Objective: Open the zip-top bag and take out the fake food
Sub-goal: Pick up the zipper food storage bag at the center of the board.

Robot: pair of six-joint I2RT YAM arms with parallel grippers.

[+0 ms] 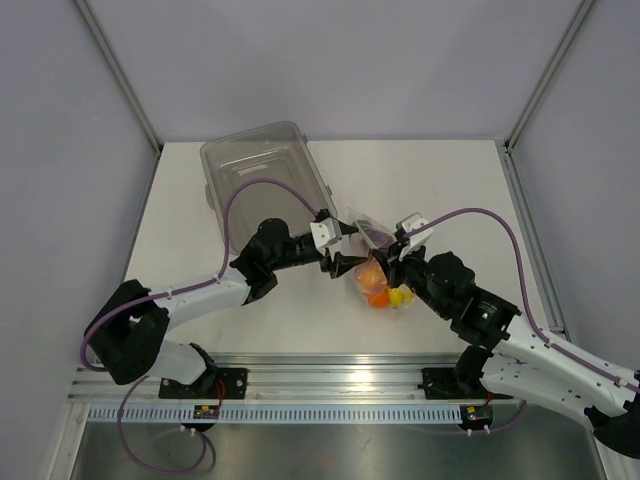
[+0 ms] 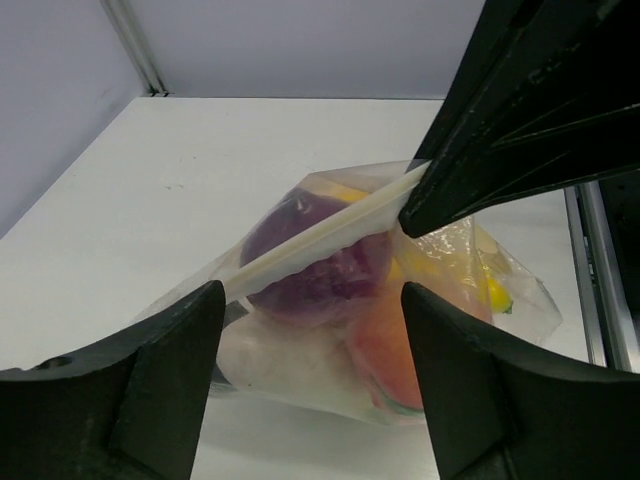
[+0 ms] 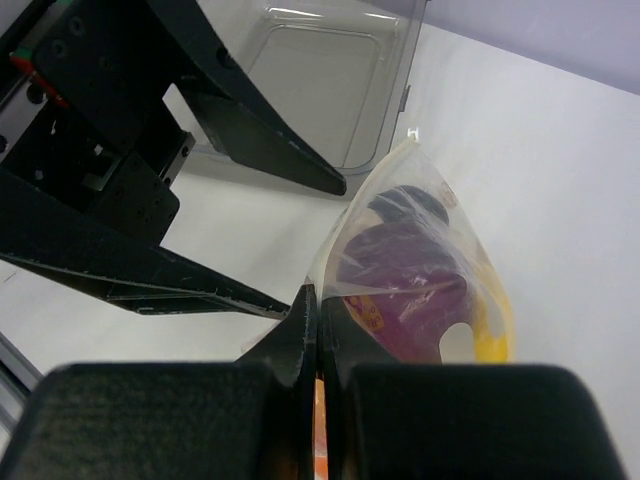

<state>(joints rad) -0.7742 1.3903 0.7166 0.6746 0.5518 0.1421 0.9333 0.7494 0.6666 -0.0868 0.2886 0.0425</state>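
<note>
Both grippers tend the clear crinkly zip-top bag [image 3: 410,260]: right gripper [image 3: 318,300] clamps its rim, seemingly as anchor; left gripper [image 2: 310,295] gapes astride its seal.

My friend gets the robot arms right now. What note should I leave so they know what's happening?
Right gripper: shut on the top edge of the zip-top bag.
Left gripper: open, straddling the zip strip, nothing gripped.
Fake food: all inside the bag, mid-table.
Done: one arm has the bag.
To do: grip the other side, pull the zip open, take the food out.
</note>
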